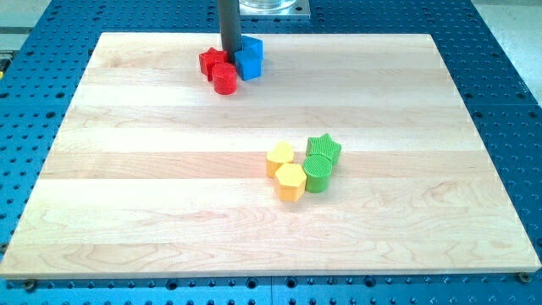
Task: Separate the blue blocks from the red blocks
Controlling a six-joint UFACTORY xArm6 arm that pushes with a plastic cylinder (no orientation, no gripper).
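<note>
Four blocks, red star (211, 61), red cylinder (224, 80) and two blue blocks (249, 59), huddle at the worktop's (169, 169) top; my tip (230, 54), no jaws, sits wedged between, ready to push blue rightward.

Yellow heart (280, 156), yellow hexagon (290, 181) — green star (324, 148), green cylinder (318, 172)

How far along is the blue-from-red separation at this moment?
Done: nothing visibly; the red blocks and the blue blocks sit bunched together near the view's top, and a blue one touches a red one. In hand: my tip is at the cluster's top edge, between the reds and blues. Left: pushing the two colours apart. The yellow blocks and green blocks lie elsewhere.
</note>
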